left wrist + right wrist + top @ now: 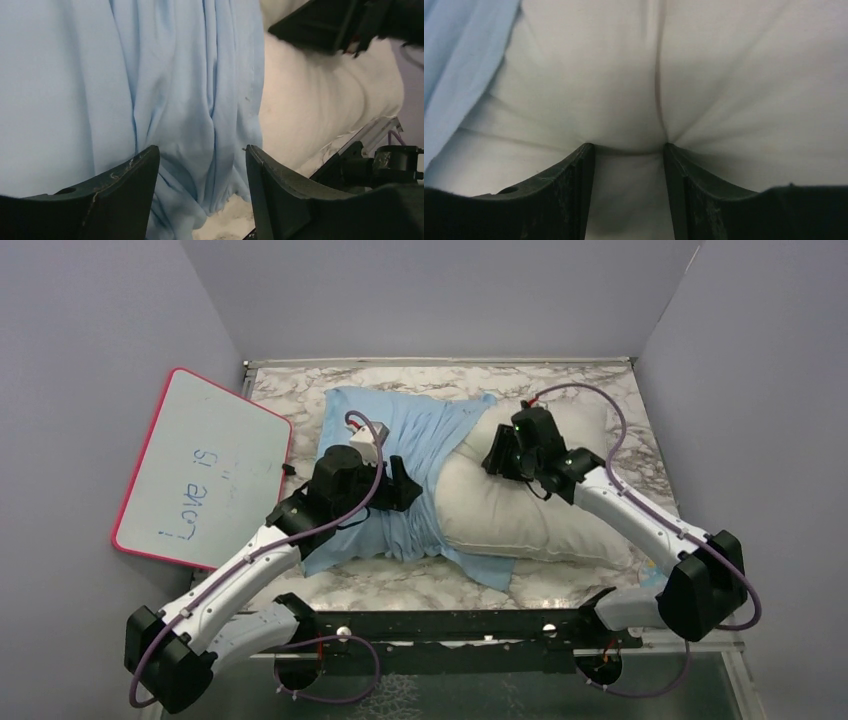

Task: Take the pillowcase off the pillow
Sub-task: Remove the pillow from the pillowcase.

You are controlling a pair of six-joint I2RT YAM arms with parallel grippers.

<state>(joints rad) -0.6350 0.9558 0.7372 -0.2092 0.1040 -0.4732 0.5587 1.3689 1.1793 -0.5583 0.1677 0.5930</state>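
Observation:
The light blue pillowcase [425, 435] lies bunched over the left end of the off-white pillow [545, 510], whose right two thirds are bare. My left gripper [398, 486] hovers over the gathered cloth midway between its back and front. In the left wrist view the left gripper [202, 150] is open, folds of the pillowcase [150, 75] lie beyond the fingers, and the pillow [320, 100] shows at the right. My right gripper [502, 454] presses down into the pillow's bare top beside the cloth's edge. In the right wrist view the right gripper [629, 146] has its jaws apart, with the pillow [624, 75] bulging between them and the pillowcase [454, 60] at the left.
A pink-rimmed whiteboard [205, 470] with handwriting leans off the table's left side. The marble tabletop [400, 585] shows in front of the pillow, with grey walls close on three sides. The right arm's wrist [345, 20] crosses the top of the left wrist view.

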